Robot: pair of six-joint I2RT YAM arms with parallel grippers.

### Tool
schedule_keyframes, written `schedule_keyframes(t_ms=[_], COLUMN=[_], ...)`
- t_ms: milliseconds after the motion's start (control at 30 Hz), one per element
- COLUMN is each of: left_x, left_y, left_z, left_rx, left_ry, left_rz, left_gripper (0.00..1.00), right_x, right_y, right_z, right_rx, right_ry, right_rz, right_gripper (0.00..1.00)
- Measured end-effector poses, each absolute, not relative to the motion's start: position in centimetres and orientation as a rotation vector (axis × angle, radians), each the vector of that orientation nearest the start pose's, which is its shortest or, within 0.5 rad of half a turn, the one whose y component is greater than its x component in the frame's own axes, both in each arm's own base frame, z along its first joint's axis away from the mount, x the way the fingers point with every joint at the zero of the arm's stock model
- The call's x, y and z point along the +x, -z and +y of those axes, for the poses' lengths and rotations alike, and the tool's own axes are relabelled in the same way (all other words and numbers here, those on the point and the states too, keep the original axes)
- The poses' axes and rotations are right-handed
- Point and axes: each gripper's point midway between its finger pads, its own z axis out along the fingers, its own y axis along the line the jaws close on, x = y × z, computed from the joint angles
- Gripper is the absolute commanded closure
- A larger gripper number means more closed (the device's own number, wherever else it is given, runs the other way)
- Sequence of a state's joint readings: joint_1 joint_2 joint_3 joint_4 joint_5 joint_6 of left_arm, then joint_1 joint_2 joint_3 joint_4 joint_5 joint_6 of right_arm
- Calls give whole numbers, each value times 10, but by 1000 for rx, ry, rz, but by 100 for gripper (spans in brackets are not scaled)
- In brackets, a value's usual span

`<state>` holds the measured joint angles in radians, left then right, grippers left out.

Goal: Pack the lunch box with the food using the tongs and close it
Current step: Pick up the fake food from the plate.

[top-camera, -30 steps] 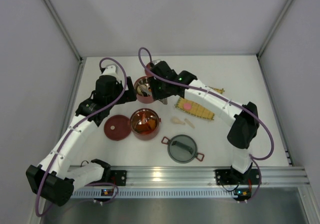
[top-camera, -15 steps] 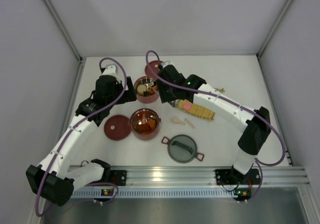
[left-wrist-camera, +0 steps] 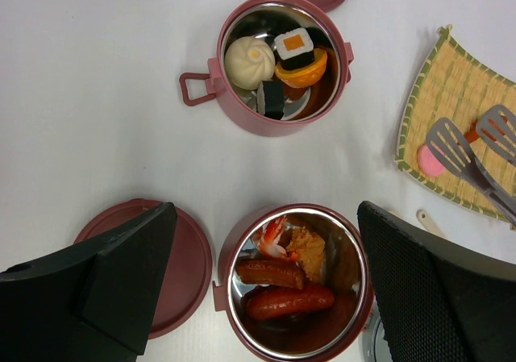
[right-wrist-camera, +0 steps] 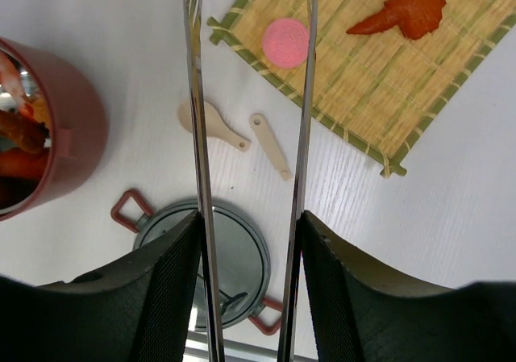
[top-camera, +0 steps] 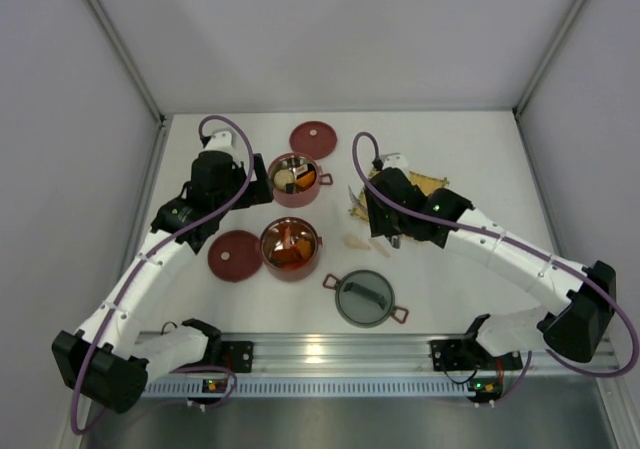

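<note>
Lunch box, round, dark red, lying in parts on the white counter (top-camera: 500, 149), not yet closed. Nearest the arm bases: grey domed lid (top-camera: 365, 297), red side handles, set apart. Next: near bowl tier (left-wrist-camera: 226, 277), steel-lined, holding sausages (left-wrist-camera: 282, 297) and other pieces; flat red lid (top-camera: 234, 255) just beside it on the left. Two cream spoon-shaped pieces (right-wrist-camera: 234, 132) between domed lid and mat. Right end effector (right-wrist-camera: 250, 225): partly closed, clamped on the tongs (right-wrist-camera: 193, 96), whose thin arms stand apart, tips poised over the yellow woven mat (right-wrist-camera: 379, 96). On the mat: pink round piece (right-wrist-camera: 285, 41), red-orange piece (right-wrist-camera: 401, 14), both unpacked. Left end effector (left-wrist-camera: 264, 217): spread wide, empty, hanging over the bowls. Farther: far bowl tier (left-wrist-camera: 274, 126), holding white bun (left-wrist-camera: 250, 61), sushi (left-wrist-camera: 294, 47); second flat lid (top-camera: 313, 139) beyond it. Step in hand, by judgement: fetching the last food off the mat. Next move calls for lowering the tips astride the pink piece, squeezing gently, carrying it to a tier
</note>
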<state>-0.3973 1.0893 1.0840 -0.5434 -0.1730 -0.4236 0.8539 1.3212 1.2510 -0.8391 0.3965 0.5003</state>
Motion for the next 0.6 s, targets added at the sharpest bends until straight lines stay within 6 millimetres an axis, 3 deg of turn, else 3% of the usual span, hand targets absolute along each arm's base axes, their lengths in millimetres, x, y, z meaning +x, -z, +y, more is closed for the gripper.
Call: schedule_keyframes(t_ms=[133, 600], left_x=[315, 315], left_y=[-243, -243], left_z=[-118, -118], left_rx=[-132, -132], left_ry=[306, 306], left_rz=[2121, 2121], left_gripper=[1, 1], right_x=[245, 240], right_y=[-181, -152], right_z=[203, 176], right_rx=[-236, -156], right_ry=[-109, -43], right_rz=[2411, 2470], right_gripper=[51, 55])
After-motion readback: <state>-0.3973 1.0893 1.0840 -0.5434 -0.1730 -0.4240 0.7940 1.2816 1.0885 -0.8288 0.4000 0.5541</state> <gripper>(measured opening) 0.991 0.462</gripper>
